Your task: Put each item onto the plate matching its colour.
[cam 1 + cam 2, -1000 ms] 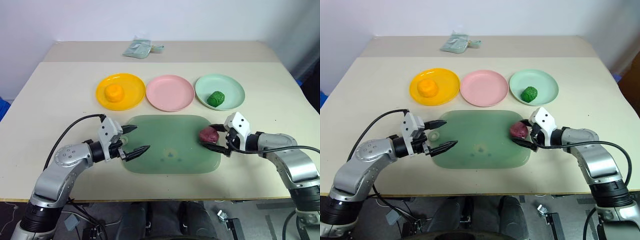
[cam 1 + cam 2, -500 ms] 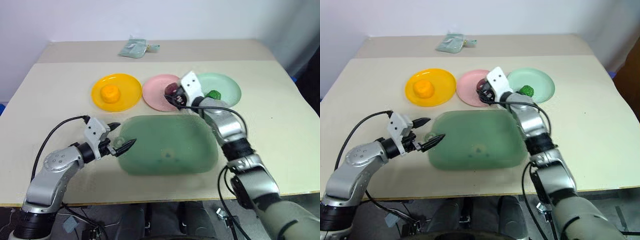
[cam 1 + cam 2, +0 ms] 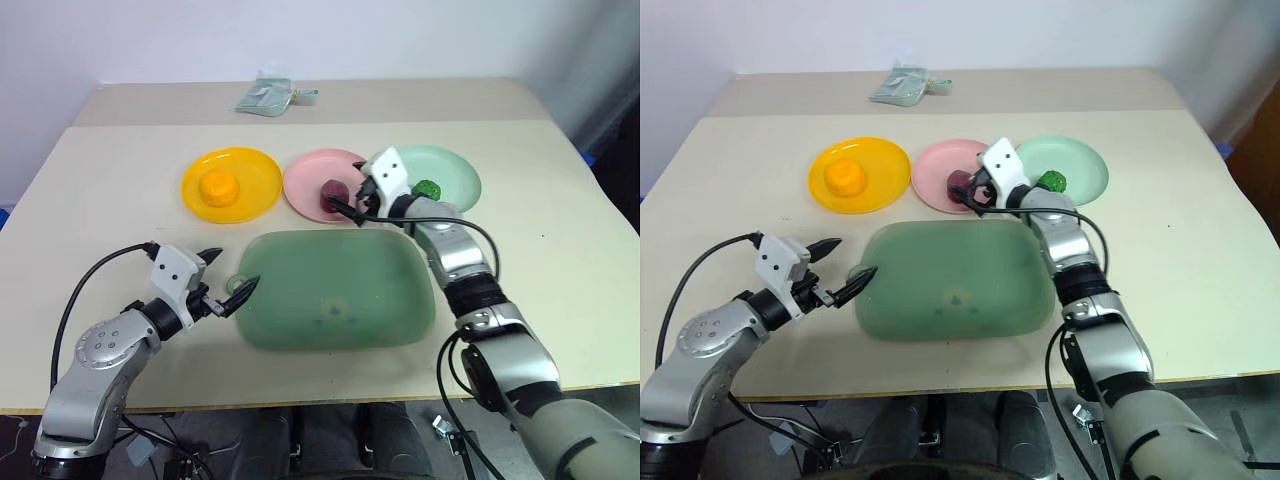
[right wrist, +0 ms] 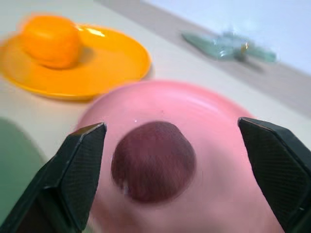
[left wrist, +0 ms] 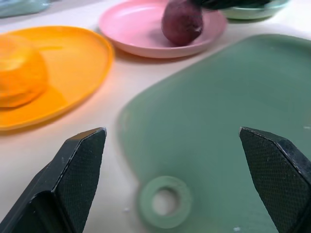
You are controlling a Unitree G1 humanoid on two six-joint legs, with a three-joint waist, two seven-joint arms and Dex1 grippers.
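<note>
Maroon lump (image 3: 333,190) lies on the pink plate (image 3: 305,181), right gripper (image 3: 357,199) just beside it, jaws spread and empty; left gripper (image 3: 228,281) gapes over the green tray (image 3: 340,290).

No legible text (none anywhere)

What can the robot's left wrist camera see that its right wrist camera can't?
Left wrist view alone: the big green tray's round tab hole, and a sliver of the mint green plate behind the pink one.

Right wrist view alone: the whole of the crumpled greenish packet near the table's far edge.

Both views: the dark red lump sitting on the pink plate, and the orange lump on the yellow plate. Each view also shows its own two black fingers spread wide apart, holding nothing.
</note>
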